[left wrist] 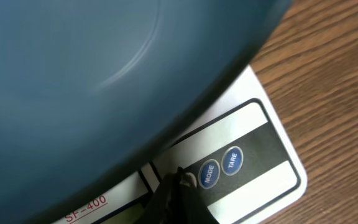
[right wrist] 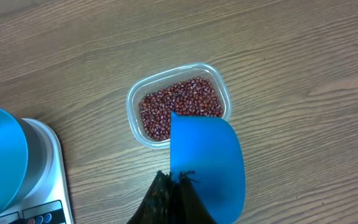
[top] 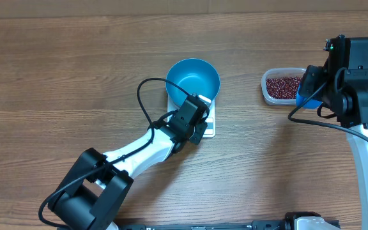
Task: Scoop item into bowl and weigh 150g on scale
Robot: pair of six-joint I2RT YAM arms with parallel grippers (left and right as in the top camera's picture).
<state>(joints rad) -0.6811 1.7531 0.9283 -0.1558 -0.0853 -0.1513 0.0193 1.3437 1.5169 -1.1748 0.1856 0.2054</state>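
Near the middle of the table [top: 75, 64], the deep blue bowl [top: 193, 78] sits on the white scale [top: 210, 125], covering most of the platform and leaving only the strip with the display and buttons exposed. Its inside shows nothing but smooth lighter blue. The left tool [top: 195, 121] reaches over that exposed strip with its fingers together and gripping nothing. In the left wrist view its dark tip [left wrist: 178, 186] presses on a round button just beside the MODE button [left wrist: 208, 173], with the TARE button [left wrist: 232, 160] one place further along. Well to the right of the scale stands a clear rounded-rectangular tub [top: 265, 82], holding a loose heap of small dark red-brown beans [top: 283, 85] that covers its floor. The right tool [right wrist: 173, 182] is clamped on the rear edge of a small blue scoop [right wrist: 207, 162], which hangs above the tub's near rim and partly hides the beans from the wrist camera. Only a plain blue surface of the scoop shows, so whether it carries any beans cannot be told. All visible beans lie in the tub.
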